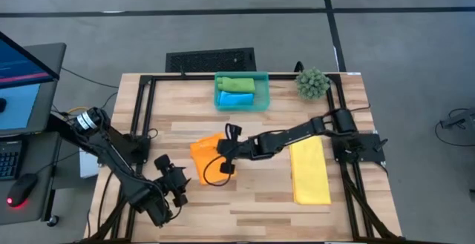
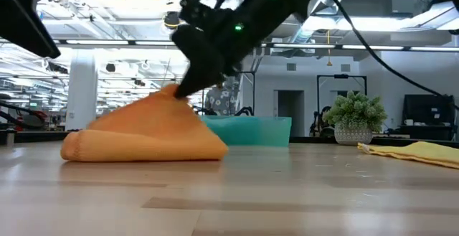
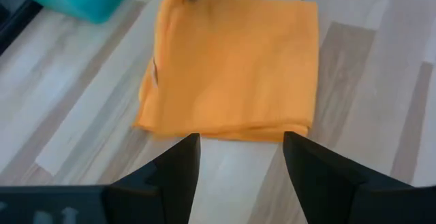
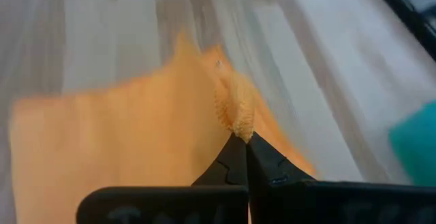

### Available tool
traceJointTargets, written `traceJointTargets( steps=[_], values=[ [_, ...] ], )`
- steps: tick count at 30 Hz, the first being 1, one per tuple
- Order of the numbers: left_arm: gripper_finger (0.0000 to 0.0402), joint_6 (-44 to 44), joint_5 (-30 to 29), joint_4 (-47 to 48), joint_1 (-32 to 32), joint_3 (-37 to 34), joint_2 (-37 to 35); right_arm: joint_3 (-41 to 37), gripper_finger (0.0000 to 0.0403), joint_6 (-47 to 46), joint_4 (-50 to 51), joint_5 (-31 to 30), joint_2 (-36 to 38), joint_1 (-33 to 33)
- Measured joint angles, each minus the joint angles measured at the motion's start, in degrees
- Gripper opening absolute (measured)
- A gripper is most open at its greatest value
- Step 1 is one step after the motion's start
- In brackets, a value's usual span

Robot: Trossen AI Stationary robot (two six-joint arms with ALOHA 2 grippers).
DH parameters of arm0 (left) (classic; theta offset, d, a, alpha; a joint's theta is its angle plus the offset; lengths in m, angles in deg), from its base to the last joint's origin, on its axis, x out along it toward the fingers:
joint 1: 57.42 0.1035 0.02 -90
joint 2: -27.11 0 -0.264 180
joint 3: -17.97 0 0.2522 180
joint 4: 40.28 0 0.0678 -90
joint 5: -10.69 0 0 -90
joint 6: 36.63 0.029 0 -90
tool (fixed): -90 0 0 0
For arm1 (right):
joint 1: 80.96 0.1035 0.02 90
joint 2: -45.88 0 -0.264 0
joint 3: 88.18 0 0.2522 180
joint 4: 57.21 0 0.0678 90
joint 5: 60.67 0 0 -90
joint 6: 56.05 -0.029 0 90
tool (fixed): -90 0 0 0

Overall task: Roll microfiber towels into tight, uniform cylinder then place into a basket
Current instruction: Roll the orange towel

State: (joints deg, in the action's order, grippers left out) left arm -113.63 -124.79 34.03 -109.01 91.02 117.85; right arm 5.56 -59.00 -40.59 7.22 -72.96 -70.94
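The orange towel (image 1: pixel 204 159) lies folded on the table's middle, its right side drawn up into a peak (image 2: pixel 172 96). My right gripper (image 4: pixel 240 146) is shut on that peak, reaching in from the table's right (image 1: pixel 221 152). My left gripper (image 3: pixel 238 163) hovers open above the table, near and left of the towel (image 1: pixel 174 185), with nothing between its fingers. The teal basket (image 1: pixel 241 92) stands at the far middle and holds a green towel (image 1: pixel 237 84) and a blue towel (image 1: pixel 234 99). A yellow towel (image 1: pixel 310 171) lies flat on the right. My right gripper pinches a small bunch of the orange towel's edge (image 4: pixel 235 118) between its two fingertips, on the towel's right side. The fingers slant down from the table's right. The pinched part is lifted into a peak; the rest of the towel (image 2: pixel 143 146) lies on the table.
A spiky green plant ball (image 1: pixel 312 83) sits at the far right corner. A black frame (image 1: pixel 141 118) borders the wooden tabletop. Bare wood (image 1: pixel 252 207) stretches along the near edge between the arms.
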Motion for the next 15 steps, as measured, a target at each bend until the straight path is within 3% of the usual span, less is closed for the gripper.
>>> traceJointTargets(
  steps=[6, 15],
  values=[
    [0.0204, 1.82, 0.29, -0.08, 1.51, 0.0, 0.0, -0.15, 0.0026, -0.03, -0.06, 1.39, -1.72, -0.15],
    [0.0204, 2.36, 1.22, -1.15, 2.14, 0.0, 0.0, -0.22, 0.0131, -0.05, -0.33, 1.17, -1.4, -0.15]
  ],
)
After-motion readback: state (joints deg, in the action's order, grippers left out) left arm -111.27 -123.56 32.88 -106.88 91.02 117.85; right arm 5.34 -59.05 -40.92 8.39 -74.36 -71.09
